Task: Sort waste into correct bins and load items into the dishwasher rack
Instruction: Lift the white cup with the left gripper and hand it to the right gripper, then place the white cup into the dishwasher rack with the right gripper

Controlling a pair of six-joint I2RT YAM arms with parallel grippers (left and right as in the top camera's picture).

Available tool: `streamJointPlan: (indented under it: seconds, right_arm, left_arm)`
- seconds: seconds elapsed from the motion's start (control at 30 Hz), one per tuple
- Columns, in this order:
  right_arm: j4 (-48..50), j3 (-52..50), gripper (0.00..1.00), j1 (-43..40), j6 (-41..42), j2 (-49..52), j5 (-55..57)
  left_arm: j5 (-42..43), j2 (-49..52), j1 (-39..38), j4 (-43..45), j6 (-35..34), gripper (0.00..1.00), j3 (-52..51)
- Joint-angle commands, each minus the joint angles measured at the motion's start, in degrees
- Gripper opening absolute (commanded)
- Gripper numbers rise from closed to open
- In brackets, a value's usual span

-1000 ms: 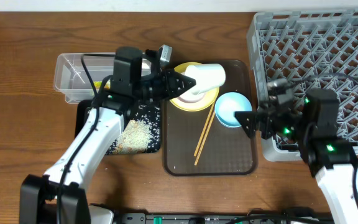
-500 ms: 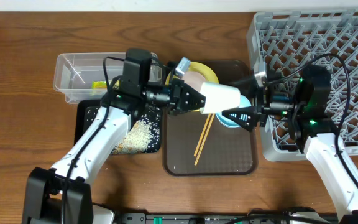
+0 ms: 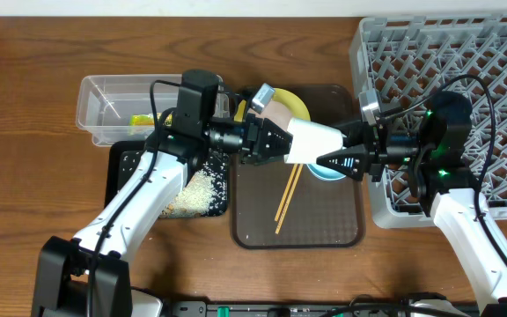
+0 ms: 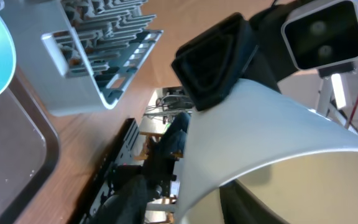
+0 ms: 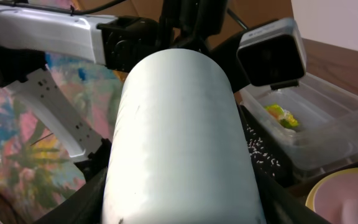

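Note:
The small pale cup (image 3: 311, 138) lies on its side in the air over the brown serving tray, between both arms. My left gripper (image 3: 269, 141) is shut on its open rim, one finger inside it in the left wrist view (image 4: 278, 130). My right gripper (image 3: 334, 158) is closed round its base end, and the cup fills the gap between its fingers in the right wrist view (image 5: 179, 137). The light blue bowl (image 3: 328, 172) lies under the cup. The yellow plate (image 3: 299, 106) and the chopsticks (image 3: 287, 198) lie on the brown tray. The dishwasher rack (image 3: 465, 62) stands at the right.
The clear tub (image 3: 104, 101) at the left holds the wrapper (image 3: 137, 121). The black tray-bin (image 3: 126, 163) in front of it holds white rice (image 3: 196, 189). The brown serving tray (image 3: 324, 224) lies mid-table, and a pale bowl (image 3: 275, 110) sits on the plate, partly hidden.
My left gripper carried the cup rightward off the plate. My right gripper came left from the rack side and closed round the cup's base.

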Motion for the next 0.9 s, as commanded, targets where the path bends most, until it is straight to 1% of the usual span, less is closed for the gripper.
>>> streamJointPlan:
  seconds: [0.0, 0.1, 0.13, 0.17, 0.23, 0.33, 0.43, 0.53, 0.6, 0.73, 0.87]
  right_arm:
    - [-0.1, 0.7, 0.45, -0.1, -0.2, 0.2, 3.1]
    - [-0.6, 0.7, 0.45, -1.7, -0.1, 0.2, 10.1]
    - [-1.1, 0.7, 0.45, -2.6, -0.1, 0.2, 13.2]
    - [-1.7, 0.7, 0.44, -3.4, -0.1, 0.2, 15.6]
    - [-3.8, 0.7, 0.43, -5.4, -0.2, 0.1, 20.8]
    - [-7.9, 0.7, 0.38, -8.6, -0.2, -0.3, 26.5]
    - [-11.1, 0.7, 0.32, -11.8, -0.9, -1.8, 28.8]
    - [-14.4, 0.7, 0.29, -14.8, -1.2, -5.0, 32.6]
    - [-18.2, 0.9, 0.23, -16.7, -1.6, -7.9, 37.4]
    - [-30.8, 3.2, 0.14, -20.2, -4.4, -13.9, 51.5]
    - [-46.4, 8.9, 0.02, -22.2, -6.0, -16.3, 66.6]
  left_arm:
    - [-6.8, -0.1, 0.0, -4.5, 7.7, 0.57, 0.3]
    - [-24.7, -0.1, 0.1, -16.1, 16.0, 0.65, 0.3]
    - [-33.4, -0.1, 0.1, -20.5, 19.4, 0.66, 0.3]
    - [-38.3, -0.3, 0.2, -22.9, 21.7, 0.67, 0.3]
    - [-44.1, -1.6, 0.6, -26.7, 25.4, 0.7, 0.4]
    - [-49.7, -6.2, 1.9, -30.2, 27.3, 0.72, 0.8]
    - [-53.9, -12.7, 3.7, -32.4, 28.2, 0.72, 0.8]
    - [-57.7, -19.4, 5.7, -35.3, 28.2, 0.73, 0.8]
    - [-60.0, -23.4, 7.4, -37.7, 28.2, 0.73, 0.8]
    - [-64.3, -29.5, 11.0, -42.7, 28.2, 0.74, 0.8]
    - [-66.2, -31.6, 13.8, -45.4, 28.2, 0.75, 0.8]
